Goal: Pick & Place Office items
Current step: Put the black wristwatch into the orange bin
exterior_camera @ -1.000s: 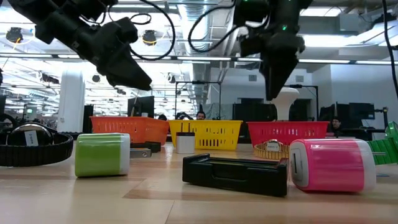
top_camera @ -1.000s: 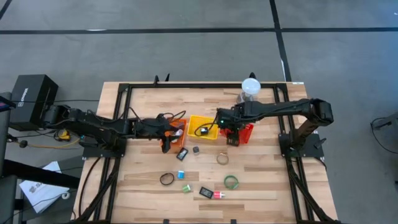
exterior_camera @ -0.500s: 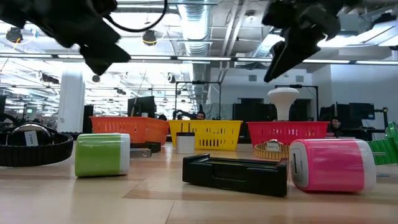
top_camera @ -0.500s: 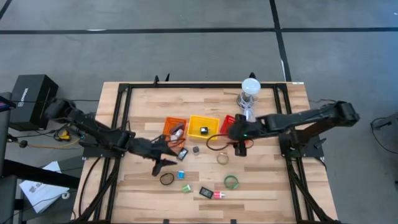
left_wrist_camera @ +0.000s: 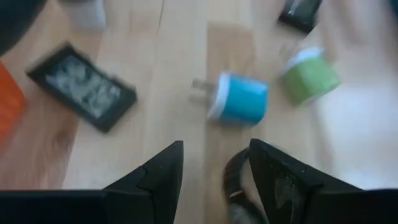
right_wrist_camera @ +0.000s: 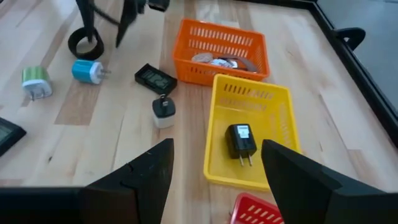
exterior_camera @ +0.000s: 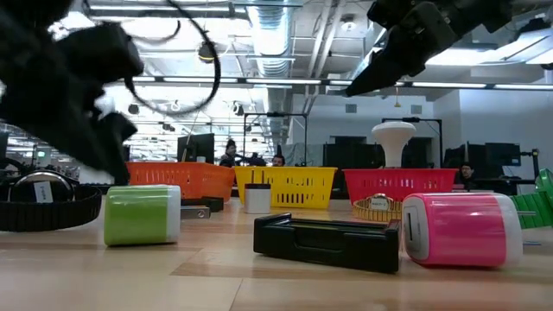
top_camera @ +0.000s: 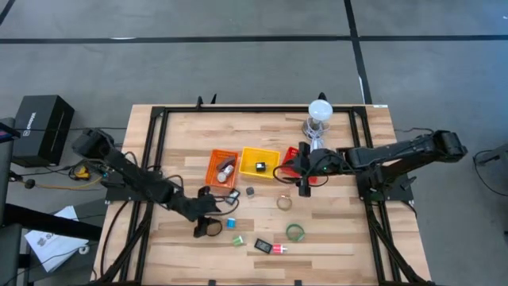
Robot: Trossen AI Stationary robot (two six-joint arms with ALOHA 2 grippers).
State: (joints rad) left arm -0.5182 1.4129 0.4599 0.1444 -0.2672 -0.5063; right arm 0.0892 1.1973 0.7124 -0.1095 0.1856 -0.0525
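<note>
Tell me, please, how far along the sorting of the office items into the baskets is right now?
Early on. Done: a black charger lies in the yellow basket, and some pieces sit in the orange basket. In hand: nothing; the open left gripper hovers at the black watch, while the open right gripper hangs near the red basket. Left: the blue plug, green plug, pink plug and others on the table.

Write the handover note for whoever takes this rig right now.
Left hand: open, empty, low over the black watch near the blue plug adapter.
Right hand: open, empty, raised near the red mesh basket.
Done: black charger lies in the yellow mesh basket; orange mesh basket holds some pieces.
Left: green plug adapter, pink plug adapter, flat black rectangular piece, green watch band and gold watch band, all loose on the wooden table.
</note>
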